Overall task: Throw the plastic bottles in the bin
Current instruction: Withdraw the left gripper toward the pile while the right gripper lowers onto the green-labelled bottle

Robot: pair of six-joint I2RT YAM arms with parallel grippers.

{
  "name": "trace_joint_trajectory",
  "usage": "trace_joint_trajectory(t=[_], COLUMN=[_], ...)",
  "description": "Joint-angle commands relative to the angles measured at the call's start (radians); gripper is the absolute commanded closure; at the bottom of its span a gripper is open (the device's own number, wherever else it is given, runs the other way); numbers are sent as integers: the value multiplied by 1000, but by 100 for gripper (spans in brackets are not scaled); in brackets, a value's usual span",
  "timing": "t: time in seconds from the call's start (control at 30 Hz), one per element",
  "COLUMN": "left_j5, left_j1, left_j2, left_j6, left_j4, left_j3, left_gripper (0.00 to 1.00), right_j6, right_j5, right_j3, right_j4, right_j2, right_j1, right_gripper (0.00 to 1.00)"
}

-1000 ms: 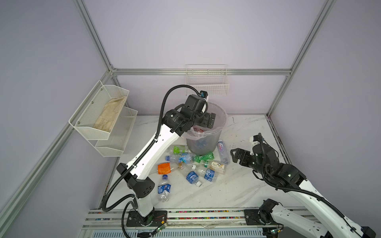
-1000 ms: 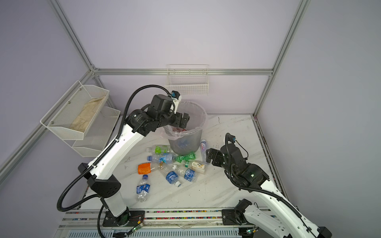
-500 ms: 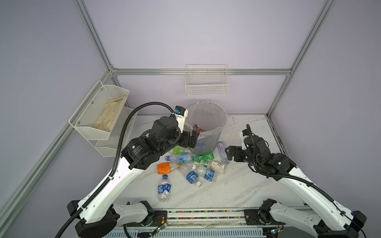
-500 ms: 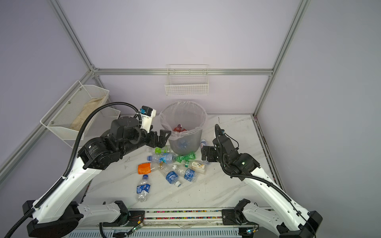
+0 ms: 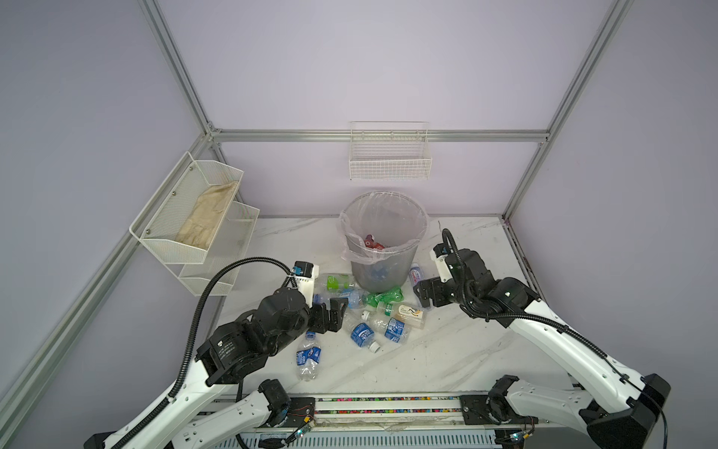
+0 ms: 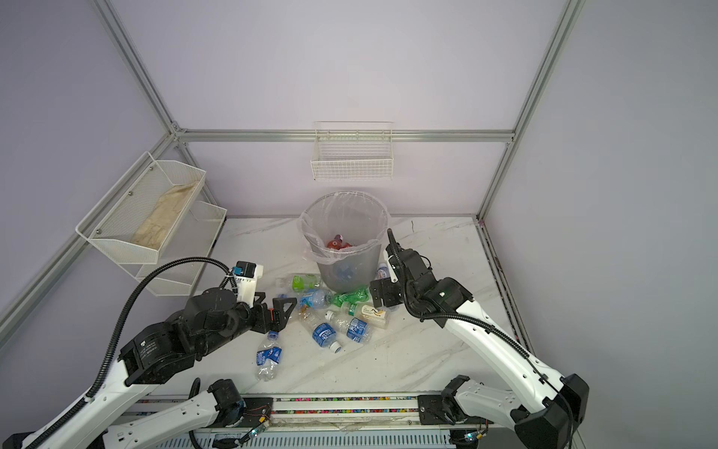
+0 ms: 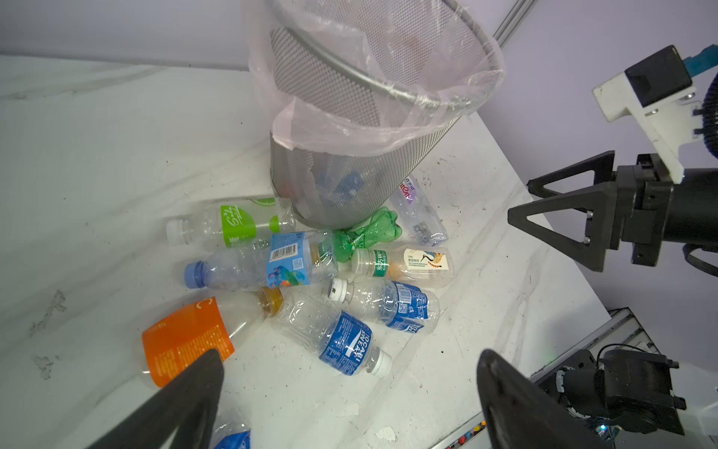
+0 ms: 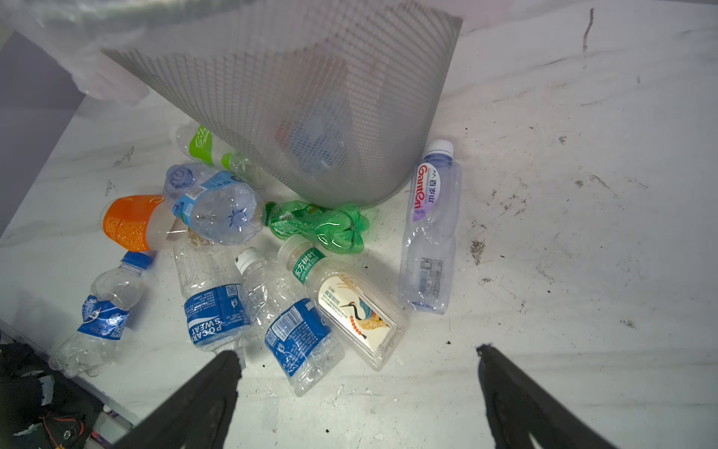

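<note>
Well, nearest the front rail [image 5: 388, 404] a lone blue-labelled bottle [image 5: 309, 355] lay on its side on the white marble table [image 5: 447, 350]. Just beyond it the left gripper [image 7: 349, 359] hung spread wide and empty above the orange-labelled bottle [image 7: 186, 342]. The plastic bottles [image 5: 394, 330] lay heaped farther back, among them a Pocari Sweat bottle [image 5: 361, 334], a crane-labelled bottle [image 5: 404, 313] and a crushed green bottle [image 5: 384, 295] at the foot of the bin [image 5: 384, 272]. The right gripper [image 8: 359, 353], likewise gaping and holding nothing, hovered beside that heap, near a Ganten bottle [image 8: 429, 229] lying just beside the bin. Inside the bin lay a red-labelled bottle [image 5: 371, 243]. On the back wall hung a white wire basket [image 5: 389, 163].
</note>
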Motion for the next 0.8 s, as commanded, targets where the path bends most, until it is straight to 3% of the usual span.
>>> trace_joint_trajectory(t=[0.0,0.3,0.63,0.77], left_j5=[-2,-2,0,-4], left_j1=[-15,-31,-51,-56], left_j2=[-49,-104,-111,-124], left_j6=[-107,-154,-174,-179], left_j4=[15,-10,-15,-15], left_j3=[-98,-166,-194,-205], left_gripper=[1,1,1,1], right_j6=[-56,-69,-119,-136], right_j5=[-23,5,91,111], right_j3=[17,10,27,37], right_j4=[-2,8,-1,7], right_j2=[46,202,385,432], right_j1=[15,77,121,120], right_gripper=[3,7,20,19])
